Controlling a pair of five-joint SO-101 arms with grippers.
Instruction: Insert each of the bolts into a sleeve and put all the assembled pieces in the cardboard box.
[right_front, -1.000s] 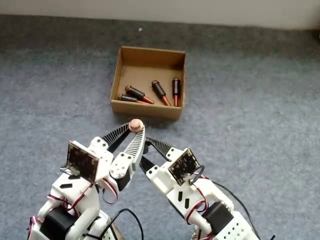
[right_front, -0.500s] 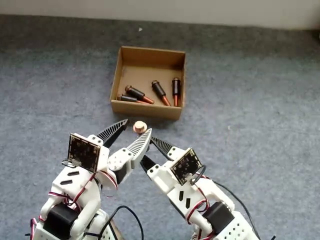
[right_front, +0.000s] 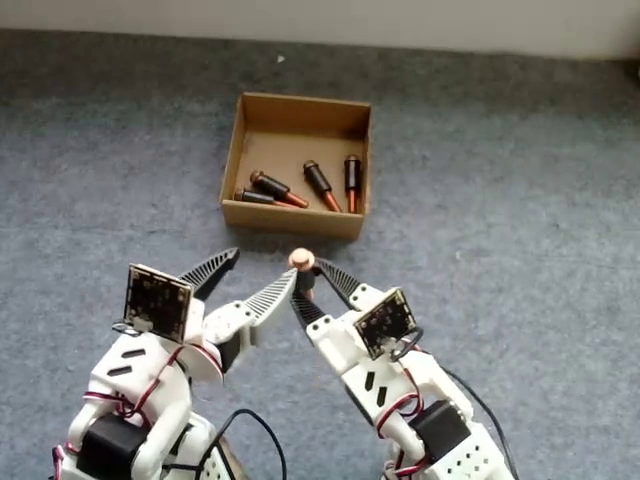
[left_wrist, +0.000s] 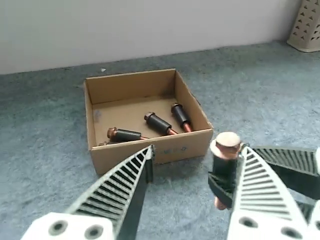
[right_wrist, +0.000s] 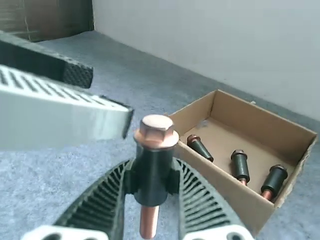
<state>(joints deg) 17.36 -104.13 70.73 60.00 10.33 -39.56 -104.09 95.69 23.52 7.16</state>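
Observation:
An assembled piece (right_front: 301, 266), a copper bolt standing upright in a black sleeve, is clamped at the sleeve by my right gripper (right_front: 306, 281), just in front of the cardboard box (right_front: 290, 222). The right wrist view has the same piece (right_wrist: 156, 132) between the shut right gripper (right_wrist: 150, 172), with the box (right_wrist: 240, 195) beyond. My left gripper (right_front: 262, 264) stands open beside it, holding nothing. From the left wrist, the open left gripper (left_wrist: 197, 150) frames the box (left_wrist: 150, 152), and the piece (left_wrist: 225, 162) stands near one finger. Several assembled pieces (right_front: 320, 184) lie in the box.
Grey carpet (right_front: 500, 200) spreads around the box on all sides. A pale wall runs along the far edge. A perforated pale container (left_wrist: 307, 25) stands at the back in the left wrist view.
My left gripper has opened, let go of the piece and drawn back a little. The right gripper has kept the piece and carried it slightly right, toward the box.

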